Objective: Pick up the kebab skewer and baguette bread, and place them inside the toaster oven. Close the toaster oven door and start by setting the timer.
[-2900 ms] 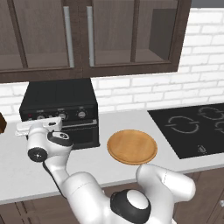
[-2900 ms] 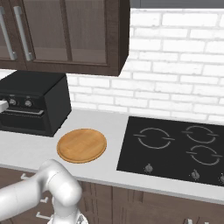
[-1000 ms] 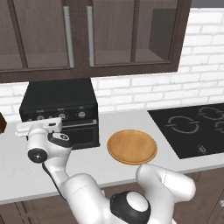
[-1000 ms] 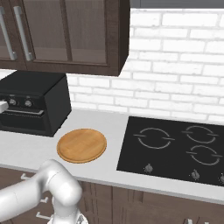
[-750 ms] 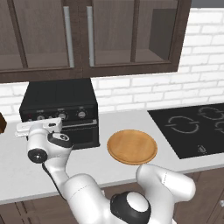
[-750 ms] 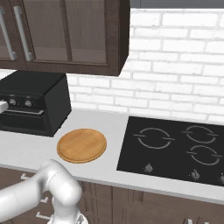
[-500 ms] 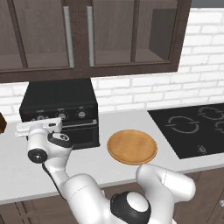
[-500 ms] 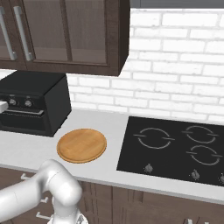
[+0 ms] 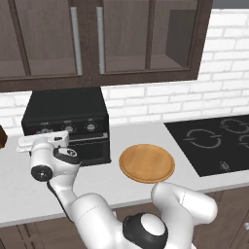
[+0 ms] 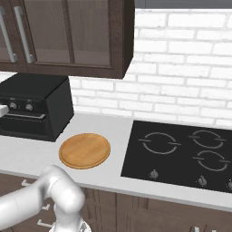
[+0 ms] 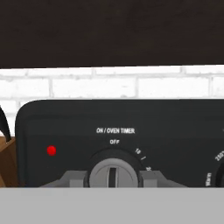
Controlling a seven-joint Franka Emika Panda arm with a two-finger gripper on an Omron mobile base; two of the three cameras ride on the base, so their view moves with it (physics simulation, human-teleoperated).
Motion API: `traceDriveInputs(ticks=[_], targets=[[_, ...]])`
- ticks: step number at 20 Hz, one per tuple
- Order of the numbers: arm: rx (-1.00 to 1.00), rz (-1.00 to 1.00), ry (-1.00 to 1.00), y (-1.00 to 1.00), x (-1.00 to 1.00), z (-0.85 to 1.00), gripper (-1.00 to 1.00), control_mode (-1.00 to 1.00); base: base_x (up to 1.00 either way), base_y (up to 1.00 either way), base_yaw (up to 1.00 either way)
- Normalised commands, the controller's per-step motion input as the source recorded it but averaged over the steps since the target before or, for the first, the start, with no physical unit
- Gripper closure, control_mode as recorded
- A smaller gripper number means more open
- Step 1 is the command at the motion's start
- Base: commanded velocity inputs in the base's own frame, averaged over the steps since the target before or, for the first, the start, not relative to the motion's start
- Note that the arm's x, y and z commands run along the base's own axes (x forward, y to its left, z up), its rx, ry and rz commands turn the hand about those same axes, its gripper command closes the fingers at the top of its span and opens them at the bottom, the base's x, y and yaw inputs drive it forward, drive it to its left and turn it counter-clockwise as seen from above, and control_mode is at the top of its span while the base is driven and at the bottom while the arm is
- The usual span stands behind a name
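The black toaster oven (image 9: 65, 109) (image 10: 36, 97) stands on the counter at the left, and its door (image 9: 90, 148) (image 10: 22, 124) is up and closed. My gripper (image 9: 44, 136) (image 10: 2, 110) is pressed against the oven's control panel at the leftmost knob. In the hand view the gripper (image 11: 112, 177) is shut on the timer knob (image 11: 113, 168), with a fingertip (image 11: 72, 178) on each side. The knob's pointer sits under the OFF mark. A red lamp (image 11: 51, 150) glows to the knob's left. The kebab skewer and baguette bread are hidden.
A round wooden plate (image 9: 147, 163) (image 10: 84, 150) lies bare on the counter right of the oven. A black cooktop (image 9: 214, 141) (image 10: 181, 152) fills the counter's right end. Dark wall cabinets (image 9: 97, 39) hang above the oven. A brown object (image 9: 1, 136) stands left of the oven.
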Motion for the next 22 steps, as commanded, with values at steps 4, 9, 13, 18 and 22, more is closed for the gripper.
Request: traceDriveInputs(ticks=[4, 9, 13, 18, 22], targets=[[0.02, 0.00, 0.01, 0.00, 0.00, -0.02, 1.00, -1.00, 0.00, 0.00, 0.00], [0.19, -0.01, 0.00, 0.00, 0.00, -0.04, 1.00, -1.00, 0.00, 0.00, 0.00], [0.21, -0.04, 0.00, 0.00, 0.00, 0.00, 1.00, -1.00, 0.00, 0.00, 0.00], [0.21, -0.05, 0.00, 0.00, 0.00, 0.00, 1.00, -1.00, 0.00, 0.00, 0.00], [0.22, -0.05, 0.00, 0.00, 0.00, -0.01, 1.00, -1.00, 0.00, 0.00, 0.00]])
